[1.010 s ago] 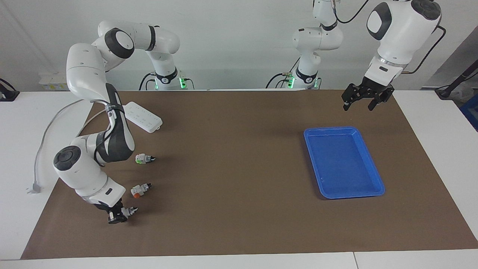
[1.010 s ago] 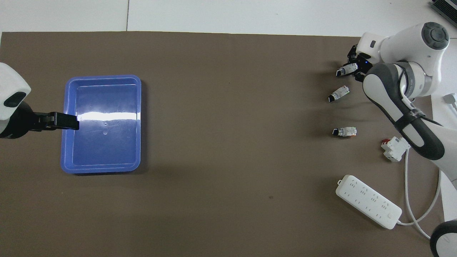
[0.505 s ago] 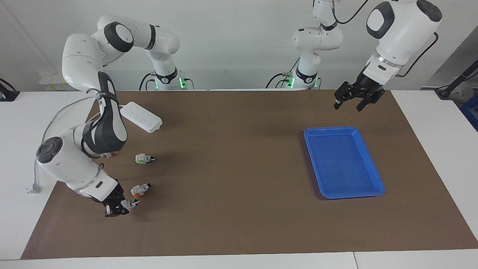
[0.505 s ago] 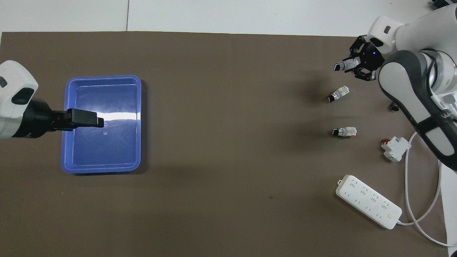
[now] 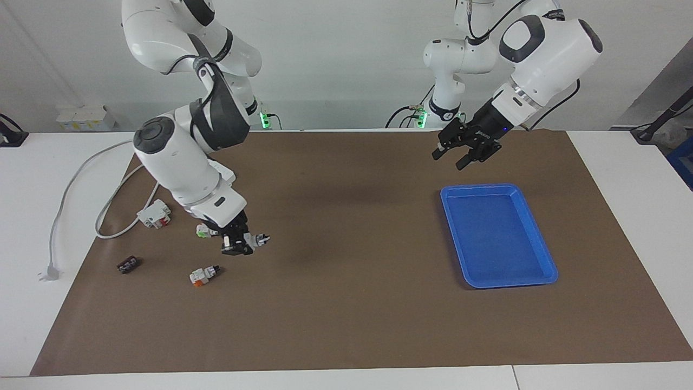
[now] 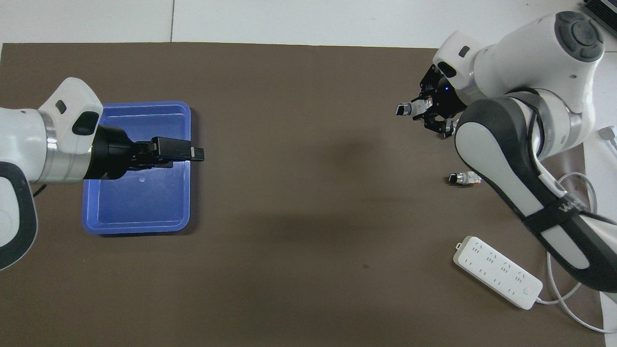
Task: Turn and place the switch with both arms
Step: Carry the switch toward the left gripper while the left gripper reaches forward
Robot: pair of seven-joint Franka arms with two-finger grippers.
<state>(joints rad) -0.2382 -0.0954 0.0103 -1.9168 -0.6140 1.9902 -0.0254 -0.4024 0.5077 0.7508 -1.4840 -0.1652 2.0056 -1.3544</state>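
A: Right claw (image 5: 244, 242) is up over the brown mat (image 5: 346, 303), clamped on a small white switch (image 5: 259, 238) whose black tip pokes out toward the middle of the table. Grip looks to be on the body end only.

B: Left claw (image 5: 466, 152)?

A: In the air, by the blue tray (image 5: 543, 246) corner nearest the robots. Fingers stand apart, nothing in them. Reads like it's lining up for a handover.

B: Risks?

A: Switch is tiny and sticks out of the pinch. If the left claw bites on the knob tip, I'd expect it to twist or pop loose and drop on the mat. Misaligned approach could also knock it out of the right claw.

B: What else is down there?

A: Orange-based switch (image 5: 203, 275) and a green-based one (image 5: 203, 232) lie on the mat below the right arm, plus a white block with red parts (image 5: 154, 214), a small black piece (image 5: 128, 265), and a power strip (image 6: 496, 271) with its cable (image 5: 81, 179). White table (image 5: 32, 227) under the mat, plain pale wall (image 5: 335, 59).
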